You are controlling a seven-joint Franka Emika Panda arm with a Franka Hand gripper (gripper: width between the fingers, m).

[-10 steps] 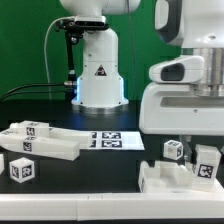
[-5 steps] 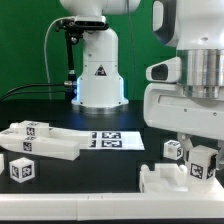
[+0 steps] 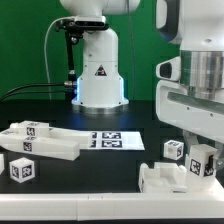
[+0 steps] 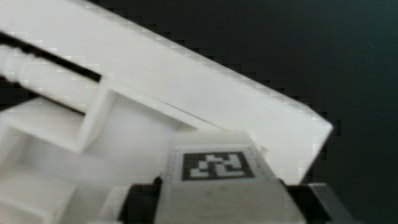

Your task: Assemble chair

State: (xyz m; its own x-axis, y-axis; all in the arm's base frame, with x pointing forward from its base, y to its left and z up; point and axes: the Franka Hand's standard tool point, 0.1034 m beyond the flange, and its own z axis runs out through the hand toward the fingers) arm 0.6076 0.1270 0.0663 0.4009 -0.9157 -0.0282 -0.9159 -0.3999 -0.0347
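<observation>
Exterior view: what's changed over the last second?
The arm's wrist end turned in place. The gripper closed on the tagged chair piece, which barely moved. Nothing was let go. The long chair parts, the tagged cube and the marker board stayed put.

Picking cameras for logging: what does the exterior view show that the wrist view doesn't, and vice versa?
Exterior only: the robot base, the marker board, the long part and small block on the exterior view's left, and a spare tagged block. Wrist only: a close look at the jaws flanking the held block, seemingly tight on both sides. Both: the held block and the white assembly by it.
</observation>
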